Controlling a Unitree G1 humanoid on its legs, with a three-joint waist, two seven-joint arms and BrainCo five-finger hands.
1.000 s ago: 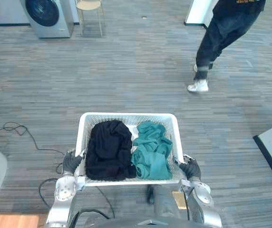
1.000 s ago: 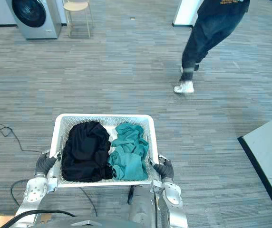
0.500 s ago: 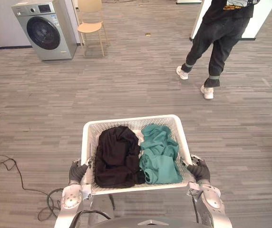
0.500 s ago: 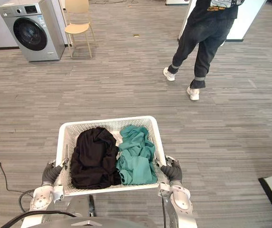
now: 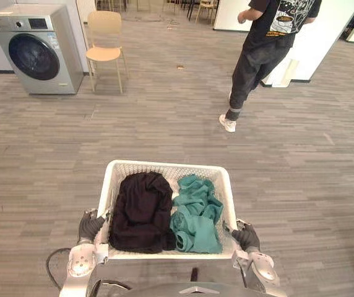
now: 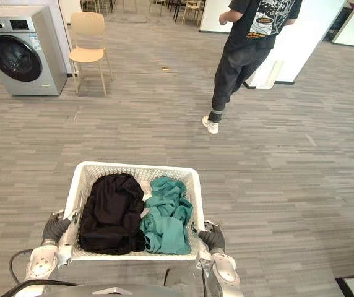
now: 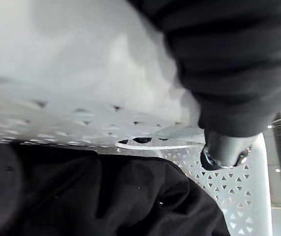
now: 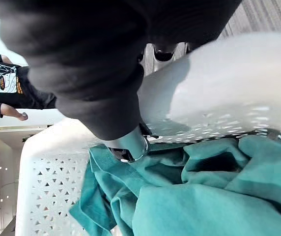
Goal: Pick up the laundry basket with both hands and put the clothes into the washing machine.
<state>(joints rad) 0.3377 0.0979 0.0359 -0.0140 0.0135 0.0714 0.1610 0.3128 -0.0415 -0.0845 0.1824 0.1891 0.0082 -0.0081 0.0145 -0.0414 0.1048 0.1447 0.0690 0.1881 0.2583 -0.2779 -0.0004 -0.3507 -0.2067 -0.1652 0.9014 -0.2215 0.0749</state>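
Currently, the laundry basket sits between both hands. The left hand is closed on its near-left rim, thumb hooked over the edge. The right hand grips the near-right rim likewise. Inside the basket, the black garment lies nearest the left hand and the teal garment nearest the right. The washing machine stands well ahead of the left hand.

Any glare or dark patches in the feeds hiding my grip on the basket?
Left eye view: even light, no glare; left hand and right hand show plainly at the sides of the laundry basket. Left wrist view: near basket wall washed out bright, black garment dark but its folds visible. Right wrist view: teal garment well lit.
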